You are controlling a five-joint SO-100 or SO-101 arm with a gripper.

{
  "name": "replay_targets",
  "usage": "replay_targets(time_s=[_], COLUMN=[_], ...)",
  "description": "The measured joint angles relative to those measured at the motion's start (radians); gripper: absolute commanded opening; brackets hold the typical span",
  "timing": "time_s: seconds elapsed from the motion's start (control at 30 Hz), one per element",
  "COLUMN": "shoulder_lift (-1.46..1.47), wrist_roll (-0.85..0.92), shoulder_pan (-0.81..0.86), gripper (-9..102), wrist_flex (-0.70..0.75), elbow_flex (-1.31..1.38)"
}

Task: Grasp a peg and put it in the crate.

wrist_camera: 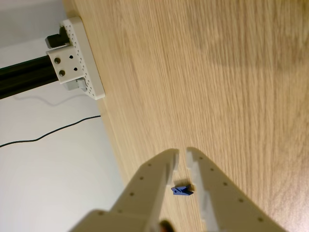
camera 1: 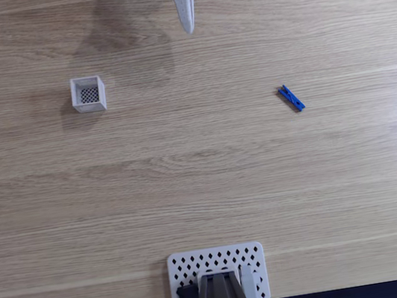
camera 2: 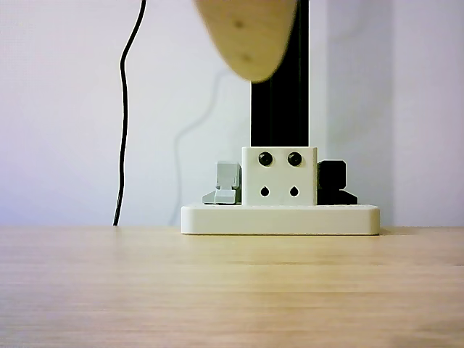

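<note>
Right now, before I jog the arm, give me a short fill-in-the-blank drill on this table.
1. The peg is coloured ____.
2. In the fixed view, the crate lies to the ____ of the peg.
3. The crate holds ____ pegs.
4. The tool grips ____.

Missing words: blue; left; no; nothing

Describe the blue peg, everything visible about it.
The peg is a small, slim, bright blue clothes peg, plastic by its look. In the fixed view it lies flat on the bare wooden table, set diagonally, right of centre, far from the crate. Nothing touches it. The wrist view shows it between the gripper's fingers.
</note>
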State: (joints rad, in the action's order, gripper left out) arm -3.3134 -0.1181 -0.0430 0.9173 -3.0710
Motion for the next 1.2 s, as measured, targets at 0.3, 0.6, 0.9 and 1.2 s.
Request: replay_targets(time_s=[0.3,0.6,0.9,1.2], shoulder_lift=[0.0,0.0,0.12,0.669], wrist_roll=[0.0,0.0,0.0,0.305], shoulder_pan=[0.0,0.0,0.0,0.0], gripper=[-1,-1,-1,-1], wrist_flex=[0.0,0.0,0.0,-0.009], elbow_flex=[0.0,0.0,0.011,0.296])
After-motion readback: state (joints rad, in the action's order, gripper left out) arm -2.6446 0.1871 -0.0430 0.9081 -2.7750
